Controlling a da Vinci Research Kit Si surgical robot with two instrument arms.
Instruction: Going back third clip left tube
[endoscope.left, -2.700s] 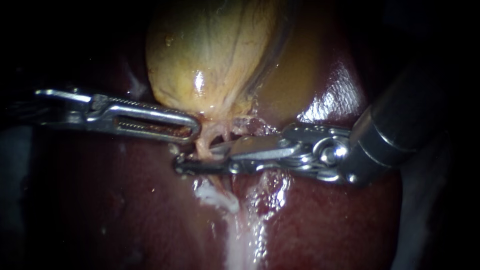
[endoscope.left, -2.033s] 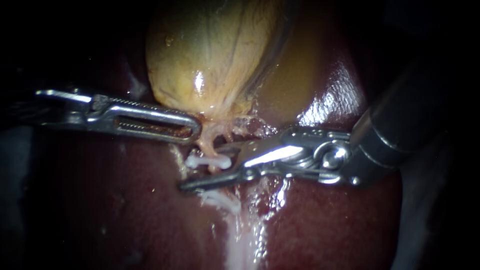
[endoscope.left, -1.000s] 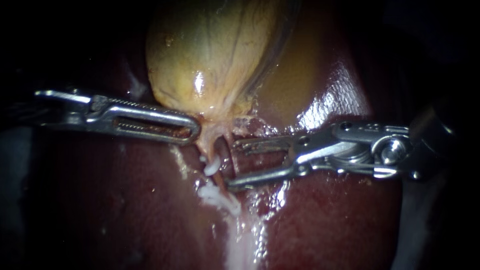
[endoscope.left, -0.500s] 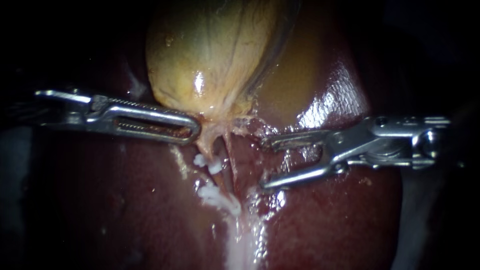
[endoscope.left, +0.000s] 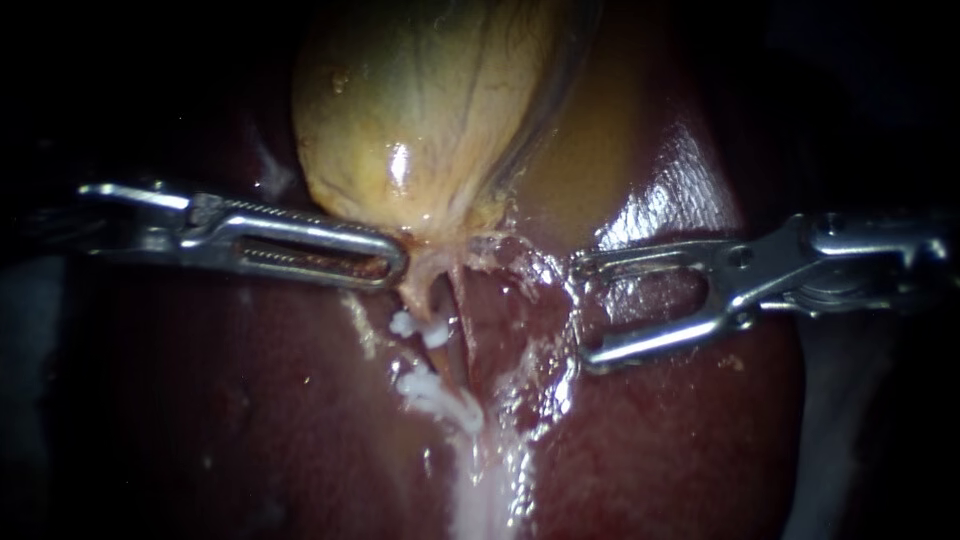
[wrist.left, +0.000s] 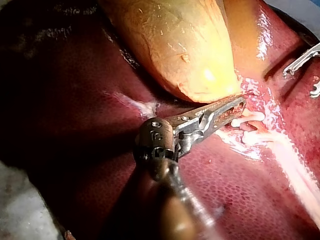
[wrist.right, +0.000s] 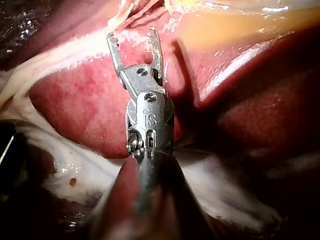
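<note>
Standing open over the liver (endoscope.left: 700, 450), the right instrument (endoscope.left: 586, 312) has nothing between its jaws; a plain gap shows there, with only bare, wet liver behind it; the mouth of those jaws faces the left tube (endoscope.left: 413, 296), which lies straight ahead of the tips, near but clearly apart from them; that tube runs from the neck of the gallbladder (endoscope.left: 420, 110) down toward the liver's lower edge, so its long axis lies square across the line of the right instrument; on it, just below the neck, sits a white clip (endoscope.left: 420, 328); a second white piece (endoscope.left: 435, 392) lower down may be another clip, though I cannot be sure; beyond the tube, the left instrument (endoscope.left: 396, 262) has its tip at the gallbladder's neck, just above the clip; whether it grips there or merely rests I cannot tell; it is much the nearer of the two to the tube; to my eye the clip is set, and the right instrument's way out lies directly away from the tube, toward the liver's right edge, with nothing in the path.
</note>
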